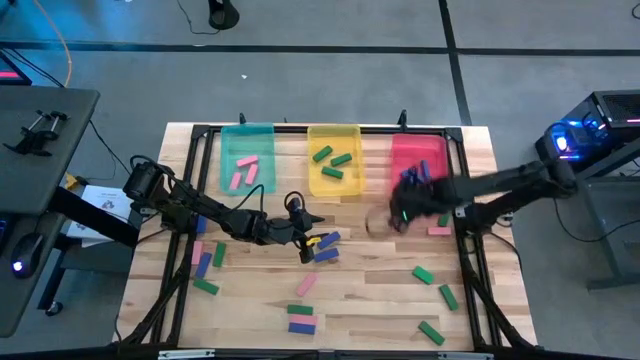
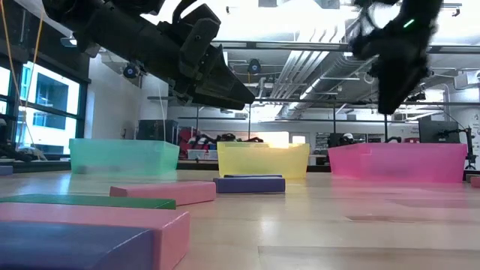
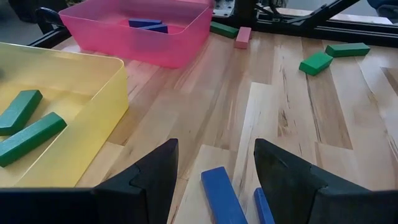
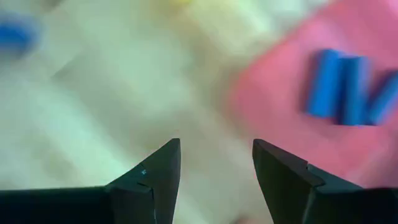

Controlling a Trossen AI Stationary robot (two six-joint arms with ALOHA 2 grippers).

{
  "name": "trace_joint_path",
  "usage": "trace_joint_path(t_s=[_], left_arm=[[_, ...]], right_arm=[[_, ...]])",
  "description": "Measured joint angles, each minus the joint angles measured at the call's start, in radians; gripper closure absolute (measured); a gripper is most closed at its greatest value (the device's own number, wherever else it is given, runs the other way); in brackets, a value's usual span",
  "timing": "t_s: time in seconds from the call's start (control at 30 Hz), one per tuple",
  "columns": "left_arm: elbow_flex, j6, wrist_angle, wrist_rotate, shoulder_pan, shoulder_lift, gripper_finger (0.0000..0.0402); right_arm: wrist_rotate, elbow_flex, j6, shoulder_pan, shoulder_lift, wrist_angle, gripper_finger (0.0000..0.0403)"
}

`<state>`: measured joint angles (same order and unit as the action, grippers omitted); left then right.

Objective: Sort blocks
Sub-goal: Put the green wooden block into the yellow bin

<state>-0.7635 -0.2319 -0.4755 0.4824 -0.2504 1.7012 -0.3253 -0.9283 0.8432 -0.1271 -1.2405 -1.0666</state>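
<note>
Across wooden tabletop (image 1: 370, 300), hovering left tool (image 3: 214, 165) with fingers apart over blue block (image 3: 221, 193) beside yellow tray (image 3: 118, 81), right tool (image 4: 214, 165) gaping empty near pink tray (image 4: 273, 99); probably light, stiff, best pinching its long sides.

The left arm is reaching in low across the table's middle, its left gripper (image 3: 214, 171) hanging with fingers parted and empty. The right arm is stretching in from the opposite side, right gripper (image 4: 216, 168) likewise spread apart and empty.
</note>
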Motion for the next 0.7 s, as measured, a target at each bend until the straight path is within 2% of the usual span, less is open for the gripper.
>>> trace_joint_path(t_s=[0.17, 0.33, 0.5, 0.7], left_arm=[[0.000, 0.017, 0.000, 0.000, 0.000, 0.000, 0.0202], [0.000, 0.017, 0.003, 0.000, 0.000, 0.000, 0.0202], [0.000, 0.017, 0.006, 0.000, 0.000, 0.000, 0.0202], [0.000, 0.028, 0.006, -0.005, 0.000, 0.000, 0.0202]], right_arm=[[0.004, 0.000, 0.127, -0.344, -0.026, 0.026, 0.0218], [0.065, 0.000, 0.330, -0.569, -0.047, 0.032, 0.0218], [0.092, 0.026, 0.447, -0.695, -0.094, 0.062, 0.0218], [0.110, 0.089, 0.539, -0.727, -0.174, 0.095, 0.0218]])
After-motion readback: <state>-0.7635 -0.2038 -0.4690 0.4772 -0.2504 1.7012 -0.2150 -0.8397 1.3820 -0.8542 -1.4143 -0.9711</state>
